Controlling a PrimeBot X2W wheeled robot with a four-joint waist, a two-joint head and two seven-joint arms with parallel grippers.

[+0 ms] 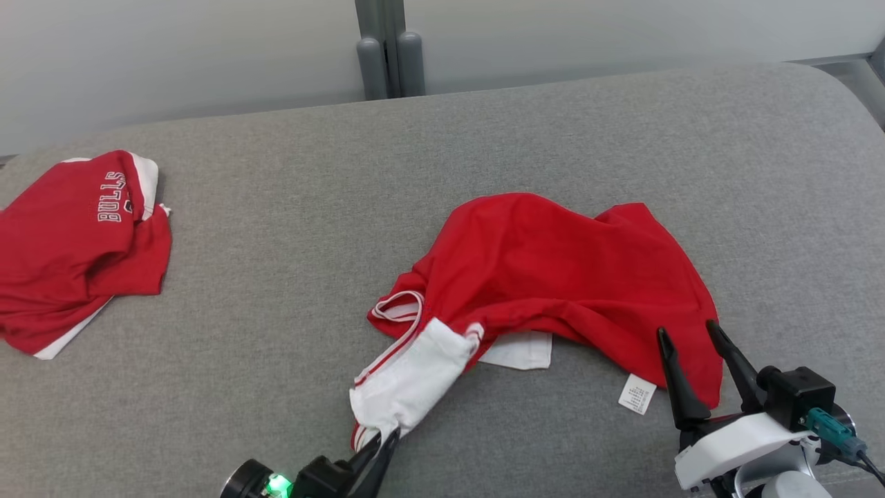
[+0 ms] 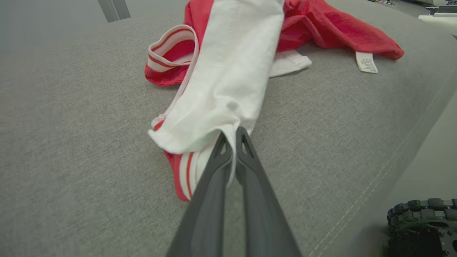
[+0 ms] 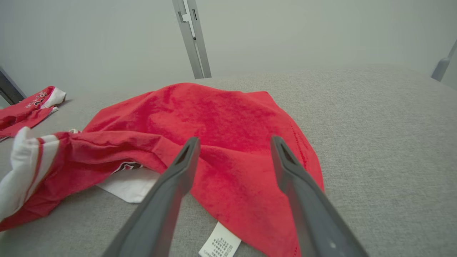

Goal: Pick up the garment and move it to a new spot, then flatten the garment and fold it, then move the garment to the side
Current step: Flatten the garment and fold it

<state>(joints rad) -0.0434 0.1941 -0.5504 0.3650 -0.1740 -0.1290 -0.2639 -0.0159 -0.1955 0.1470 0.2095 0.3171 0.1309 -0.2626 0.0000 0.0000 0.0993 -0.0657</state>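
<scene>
Garment (image 1: 546,270), red w/ white trim: crumpled centre-right on grey padded surface (image 1: 276,228), bunched, poss. inside out judging by care label (image 1: 637,394) exposed at near hem. L gripper (image 1: 387,439): jaws together, clamped on end of white sleeve (image 1: 415,377), cloth drawn out toward near edge. R gripper (image 1: 688,330): jaws wide apart, nothing between, poised at near-right hem corner, just beside label. 2nd red garment (image 1: 76,242) well apart at far left; not to be touched. Step in hand, prob.: flattening, i.e. getting a 2nd hold for the spread. For a good job: lower R onto hem corner, pinch a clean edge rather than a fat fold; confirm bite in R wrist view before any pull. Then draw L & R apart, low & slow over surface, for a flat slide w/o lift or re-bunching. Firm L grip throughout; thin sleeve end, slip risk. White panel (image 1: 518,349) tucked under body: likely a separate tug later. No dragging past near edge.
</scene>
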